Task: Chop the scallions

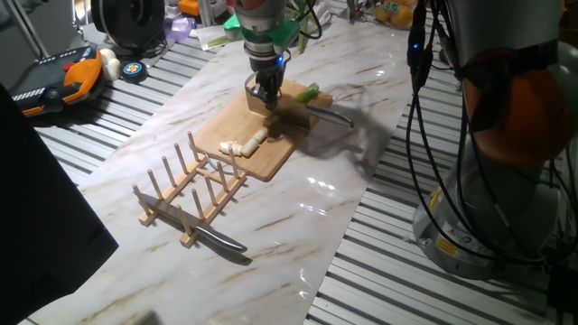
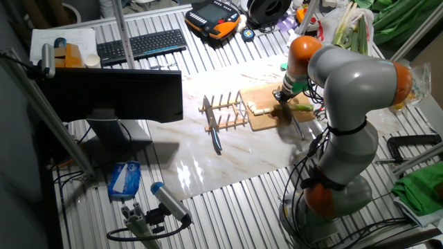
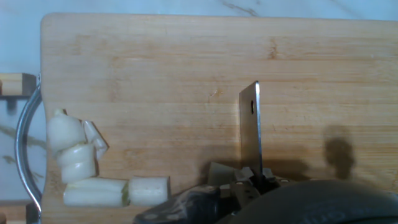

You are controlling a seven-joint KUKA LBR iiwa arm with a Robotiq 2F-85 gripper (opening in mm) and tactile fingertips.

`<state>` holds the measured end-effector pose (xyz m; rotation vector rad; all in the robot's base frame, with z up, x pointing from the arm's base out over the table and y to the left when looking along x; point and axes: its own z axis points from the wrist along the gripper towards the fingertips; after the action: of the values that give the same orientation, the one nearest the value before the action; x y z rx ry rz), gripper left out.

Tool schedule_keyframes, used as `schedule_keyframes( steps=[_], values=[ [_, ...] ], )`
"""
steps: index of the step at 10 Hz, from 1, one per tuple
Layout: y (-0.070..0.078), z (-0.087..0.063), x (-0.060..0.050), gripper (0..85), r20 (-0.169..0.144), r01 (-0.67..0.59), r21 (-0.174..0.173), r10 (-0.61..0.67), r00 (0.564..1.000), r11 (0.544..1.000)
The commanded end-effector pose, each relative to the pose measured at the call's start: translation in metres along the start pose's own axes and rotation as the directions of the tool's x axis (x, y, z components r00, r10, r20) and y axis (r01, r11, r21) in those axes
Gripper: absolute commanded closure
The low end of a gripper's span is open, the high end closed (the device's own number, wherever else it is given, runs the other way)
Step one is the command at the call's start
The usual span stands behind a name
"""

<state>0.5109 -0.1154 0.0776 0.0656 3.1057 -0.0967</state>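
— Hand view first: what are you holding?

— My jaws are clamped on a knife, blade down over the cutting board.

— And the scallions?

— White cut pieces lie at the board's rack-side corner; the uncut green stalk lies at its far end.

— Step?

— Mid-chop, I judge. Next: set the blade across the stalk, then press down.

one fixed view: raised, near, oblique over the table's end, rack nearest.
other fixed view: high, far, behind a monitor.
hand view: close, straight down.
shared: board.
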Motion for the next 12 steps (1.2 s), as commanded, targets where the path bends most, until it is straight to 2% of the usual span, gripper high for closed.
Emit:
schedule_keyframes(
  steps=[1, 4, 9, 12],
  values=[
    [0.0, -0.004, -0.003, 84.3, 0.004, 0.001, 0.001, -0.001, 1.0, 1.0],
    [-0.002, -0.011, -0.006, 84.3, -0.001, 0.001, 0.004, -0.001, 1.0, 1.0],
    [0.003, -0.007, -0.007, 84.3, -0.007, 0.002, -0.004, -0.002, 1.0, 1.0],
    [0.015, -0.005, -0.01, 84.3, -0.012, -0.001, -0.012, 0.001, 1.0, 1.0]
  ],
)
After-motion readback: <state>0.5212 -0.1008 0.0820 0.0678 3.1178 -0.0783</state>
